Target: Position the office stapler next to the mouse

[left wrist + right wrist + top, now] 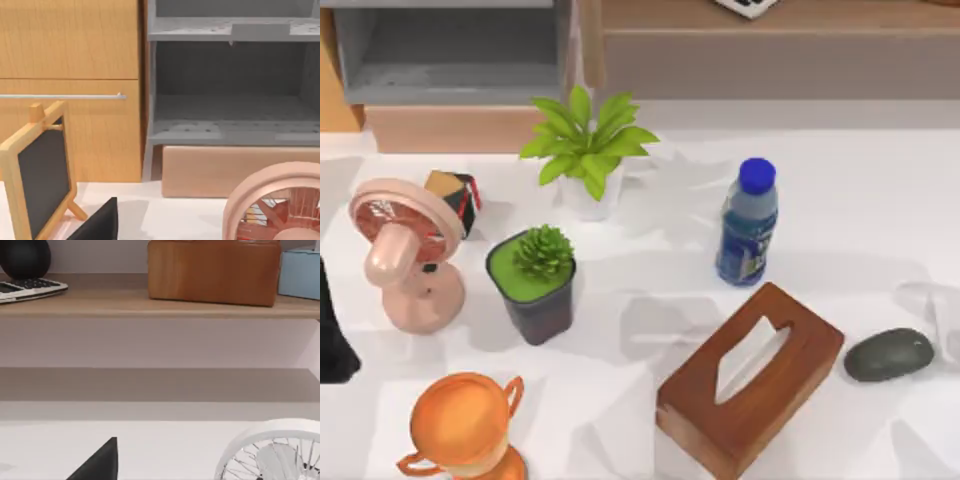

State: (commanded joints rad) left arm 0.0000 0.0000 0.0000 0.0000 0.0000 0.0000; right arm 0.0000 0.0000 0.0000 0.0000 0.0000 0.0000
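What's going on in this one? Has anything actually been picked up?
It looks like nothing has been picked up so far. The mouse lies on the table's right side, just right of the wooden tissue box and apart from it, with the blue-capped bottle standing farther back. The left arm sits at the table's left edge beside the pink fan, seemingly parked. The task looks not yet begun.

Dk grey-green mouse (pixel 888 354), brown tissue box (pixel 750 378)
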